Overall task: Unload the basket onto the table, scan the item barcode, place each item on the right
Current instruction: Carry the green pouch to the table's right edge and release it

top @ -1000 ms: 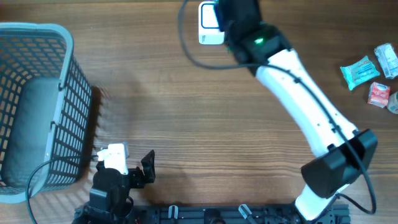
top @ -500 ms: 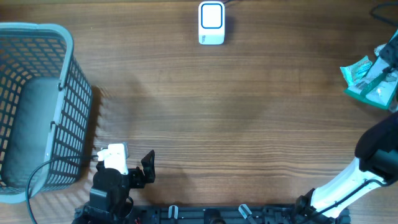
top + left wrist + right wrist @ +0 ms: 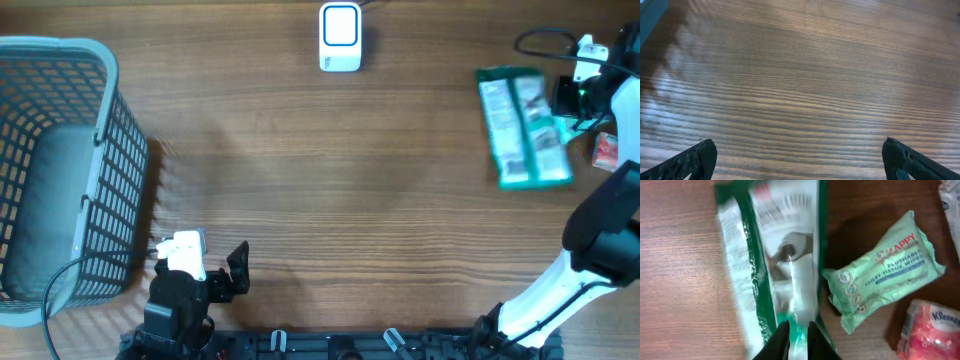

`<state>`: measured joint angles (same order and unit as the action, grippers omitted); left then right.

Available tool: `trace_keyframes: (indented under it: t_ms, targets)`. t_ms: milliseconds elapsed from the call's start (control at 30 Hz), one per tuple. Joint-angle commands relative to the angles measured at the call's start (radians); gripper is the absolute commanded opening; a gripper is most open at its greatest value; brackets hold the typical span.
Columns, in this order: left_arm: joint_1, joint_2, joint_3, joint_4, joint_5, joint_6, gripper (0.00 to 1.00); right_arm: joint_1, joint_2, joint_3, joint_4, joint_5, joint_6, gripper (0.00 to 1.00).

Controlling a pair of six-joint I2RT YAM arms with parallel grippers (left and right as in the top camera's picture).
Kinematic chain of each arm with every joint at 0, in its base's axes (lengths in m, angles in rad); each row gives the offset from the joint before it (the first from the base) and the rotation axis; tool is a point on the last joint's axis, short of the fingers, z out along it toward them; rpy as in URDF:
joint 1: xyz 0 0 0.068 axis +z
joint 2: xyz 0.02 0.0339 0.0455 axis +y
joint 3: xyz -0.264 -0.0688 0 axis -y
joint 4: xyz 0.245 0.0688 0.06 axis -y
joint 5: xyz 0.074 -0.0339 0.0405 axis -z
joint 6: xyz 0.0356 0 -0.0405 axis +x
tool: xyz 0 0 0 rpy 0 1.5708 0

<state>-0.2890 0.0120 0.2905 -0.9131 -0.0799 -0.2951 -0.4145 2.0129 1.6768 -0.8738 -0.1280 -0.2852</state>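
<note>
A long green and white packet falls blurred over the right side of the table, and my right gripper is at its right edge. The right wrist view has that packet stretching away from my right gripper, whose two black fingers are opening and have let it go. No barcode can be made out on it. The white scanner stands at the far middle edge of the table, well left of the packet. My left gripper rests near the front left, open, with only bare wood between its fingers.
A grey mesh basket fills the left side. On the table by the released packet lie a pale green wipes pack and a pink Kleenex pack. A red packet shows at the right edge.
My right arm swung from the scanner to the pile at the right edge. It has just let go of the green and white packet, carried left off the pile. The left arm has not moved.
</note>
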Motion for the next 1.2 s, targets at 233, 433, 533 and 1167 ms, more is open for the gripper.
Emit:
trace_keyframes:
  t_ms: [233,433,533,1167]
  targets:
    - [-0.004,-0.006,0.0,0.003,0.001,-0.008,1.0,0.038,0.017,0.024,0.044,0.115,0.185,0.93]
    - [-0.004,-0.006,0.0,0.003,0.001,-0.008,1.0,0.271,0.036,-0.023,0.003,-0.162,0.154,0.36]
    - [-0.004,-0.006,0.0,0.003,0.001,-0.008,1.0,0.392,0.093,-0.082,0.089,0.032,0.183,0.09]
    - [-0.004,-0.006,0.0,0.003,0.001,-0.008,1.0,0.098,0.221,-0.119,0.031,0.378,0.254,0.05]
